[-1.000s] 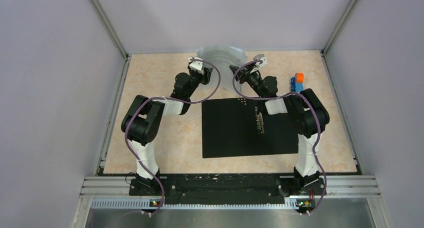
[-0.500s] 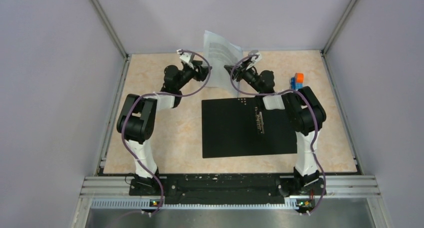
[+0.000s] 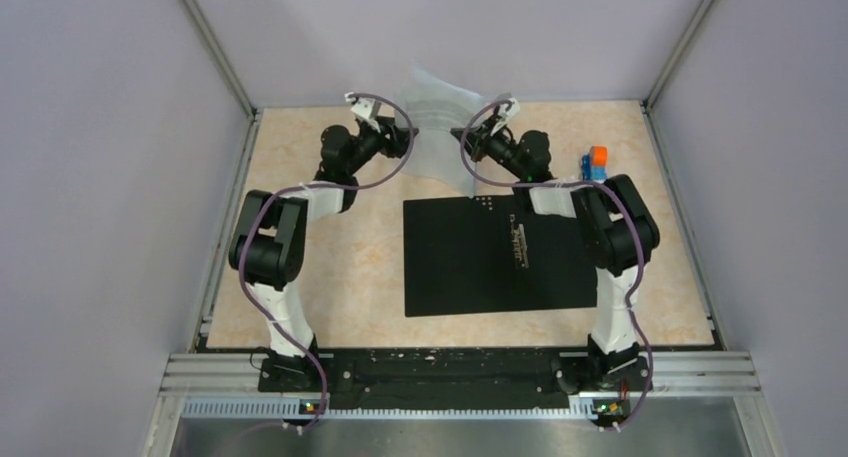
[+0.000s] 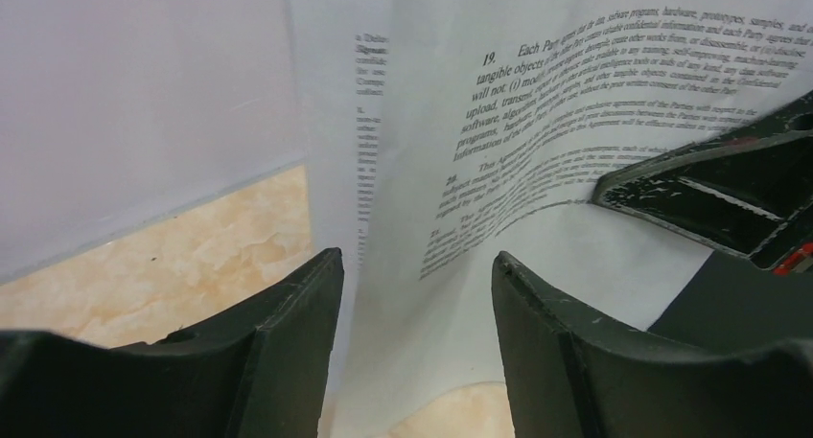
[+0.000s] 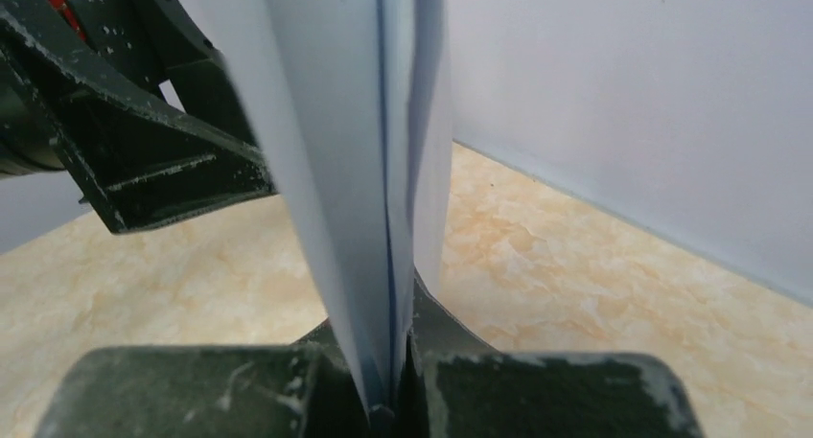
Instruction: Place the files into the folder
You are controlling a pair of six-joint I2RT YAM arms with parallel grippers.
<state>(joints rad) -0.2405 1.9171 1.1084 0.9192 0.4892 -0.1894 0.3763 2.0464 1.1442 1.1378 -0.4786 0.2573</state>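
Marbled beige table [image 3: 330, 277]; open black folder [image 3: 470, 267], orange-and-blue block stack [image 3: 594, 164] atop

Printed black text runs across the paper sheets [image 4: 575, 103]. On the front one, a paragraph numbered "19." begins "Each Party", and the words "software programs, hardware, prototypes, samples" and "tangible objects" can be made out; the lines below blur. The strip of print on the one behind is too small to read, and there are small pale dots at the folder [image 3: 460, 267] far edge.
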